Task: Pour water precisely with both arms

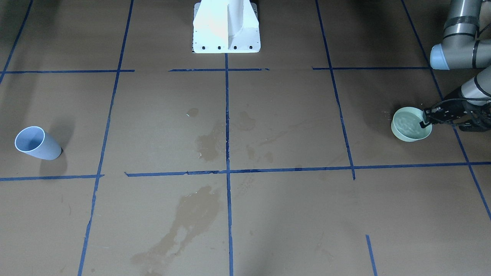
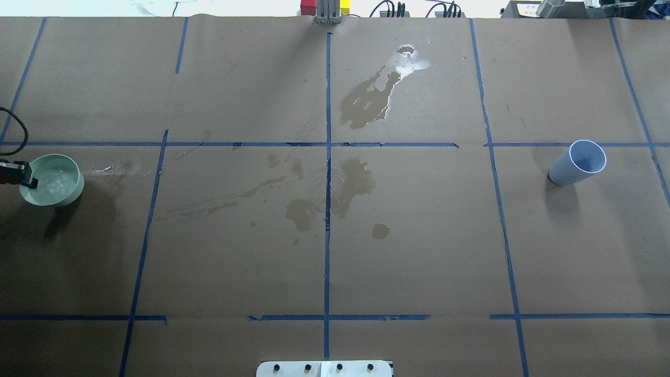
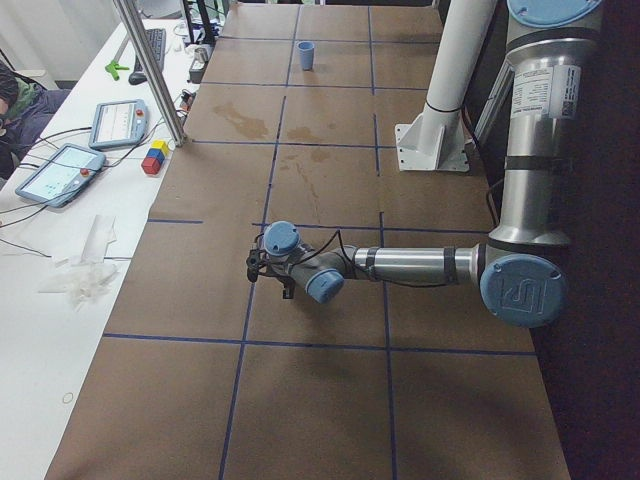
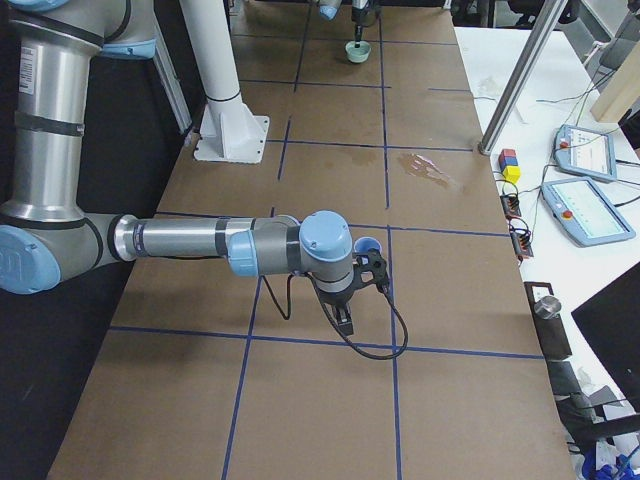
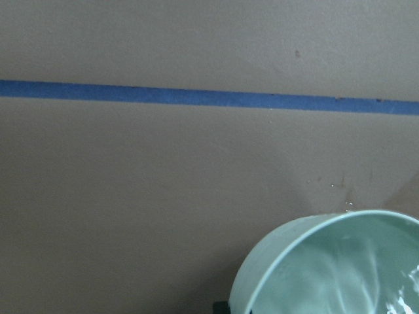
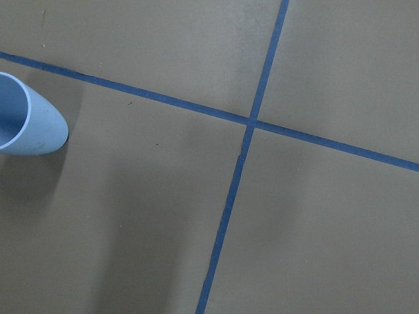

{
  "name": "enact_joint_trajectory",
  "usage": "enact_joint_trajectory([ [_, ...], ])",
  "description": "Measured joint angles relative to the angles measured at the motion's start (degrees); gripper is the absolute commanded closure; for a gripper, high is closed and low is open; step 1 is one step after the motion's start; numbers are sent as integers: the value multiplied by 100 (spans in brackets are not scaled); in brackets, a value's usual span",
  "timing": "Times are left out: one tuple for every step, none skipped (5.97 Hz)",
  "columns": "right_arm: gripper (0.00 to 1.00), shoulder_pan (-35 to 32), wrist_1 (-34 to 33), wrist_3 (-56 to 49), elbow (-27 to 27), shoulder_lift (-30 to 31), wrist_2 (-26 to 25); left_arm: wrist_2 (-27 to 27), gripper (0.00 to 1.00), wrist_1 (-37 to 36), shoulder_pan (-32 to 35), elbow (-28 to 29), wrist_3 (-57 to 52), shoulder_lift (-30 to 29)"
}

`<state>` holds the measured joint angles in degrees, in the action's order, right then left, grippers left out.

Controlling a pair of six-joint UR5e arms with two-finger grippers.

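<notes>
A pale green bowl point(image 1: 411, 124) holds rippling clear water point(image 2: 52, 178) at the table's left end. My left gripper point(image 1: 424, 122) is shut on the bowl's rim, one black finger inside the rim point(image 2: 29, 181). The left wrist view shows the bowl point(image 5: 334, 268) at its bottom right. A light blue cup point(image 2: 576, 165) stands at the right end and looks empty. It also shows at the left edge of the right wrist view point(image 6: 26, 118). My right gripper point(image 4: 346, 322) hangs near that cup point(image 4: 367, 245). It shows only in the exterior right view, open and empty.
Wet spill patches darken the brown paper near the middle point(image 2: 356, 180) and further out point(image 2: 366, 99). The white pedestal point(image 1: 226, 27) stands at the robot's edge. A metal post point(image 3: 150, 70), tablets and coloured blocks point(image 3: 155, 157) sit on the operators' side.
</notes>
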<state>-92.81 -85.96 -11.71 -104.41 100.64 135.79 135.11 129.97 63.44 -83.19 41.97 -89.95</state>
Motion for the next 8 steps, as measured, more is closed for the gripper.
enact_joint_trajectory([
  [0, 0, 0, -4, 0, 0, 0, -2, 72, 2, -42, 17, -5, -3],
  [0, 2, 0, -6, 0, 0, 0, -5, 62, 0, -72, 30, -13, -8],
  [0, 3, 0, -4, 0, 0, 0, -9, 50, -4, -81, 35, -24, -18],
  [0, 2, 0, 0, 0, 0, 0, -11, 26, -8, -84, 34, -26, -32],
  [0, 0, 0, 2, 0, 0, 2, -17, 0, -19, -85, 1, -28, -43],
  [0, 0, 0, 2, 0, 0, 12, -36, 0, -31, -36, -43, -75, -45],
  [0, 0, -5, 3, 0, 0, 25, -51, 0, -56, 94, -65, -297, -39],
  [0, 2, -19, 0, -2, 0, 32, -54, 0, -184, 312, -71, -763, -31],
])
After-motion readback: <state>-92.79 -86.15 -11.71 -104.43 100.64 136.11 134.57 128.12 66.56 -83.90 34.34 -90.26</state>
